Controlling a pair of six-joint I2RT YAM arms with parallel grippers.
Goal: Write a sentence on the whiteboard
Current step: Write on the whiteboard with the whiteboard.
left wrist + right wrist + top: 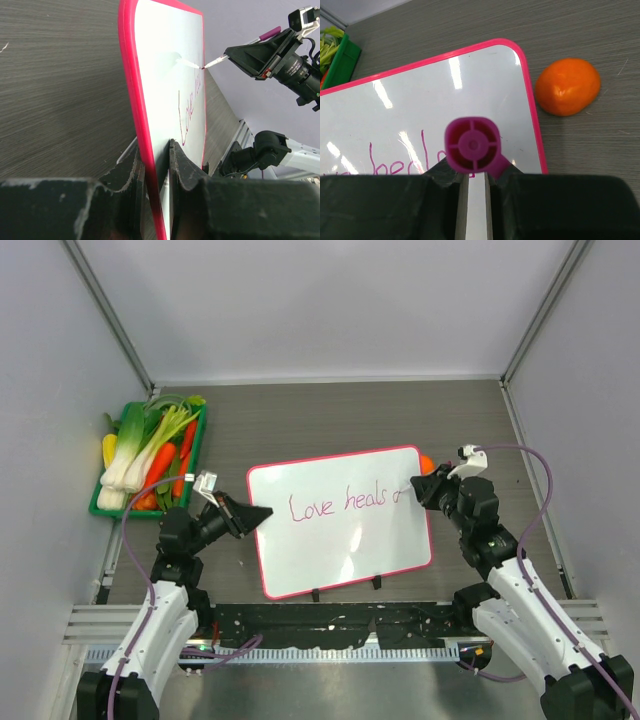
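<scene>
**Two arms, one board, pink writing**

From above, the whiteboard point(340, 540) is sitting on the table point(330, 420) between the arms, reading "Love heals". The left gripper point(258, 516) is pinching its left edge.

At the left wrist, the jaws are clamping the pink frame, and the marker point(216, 61) tip is touching the board.

At the right wrist, the right gripper point(474, 175) is squeezing the marker. An orange point(568, 86) is lying just beside the board's corner.

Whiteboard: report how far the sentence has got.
Done: "Love heals" is written on the whiteboard. In hand: the left hand clamps the board's edge; the right hand holds the marker, tip on the board just past "heals", a new stroke begun. Left: the rest of the sentence, with little room before the right edge.
</scene>
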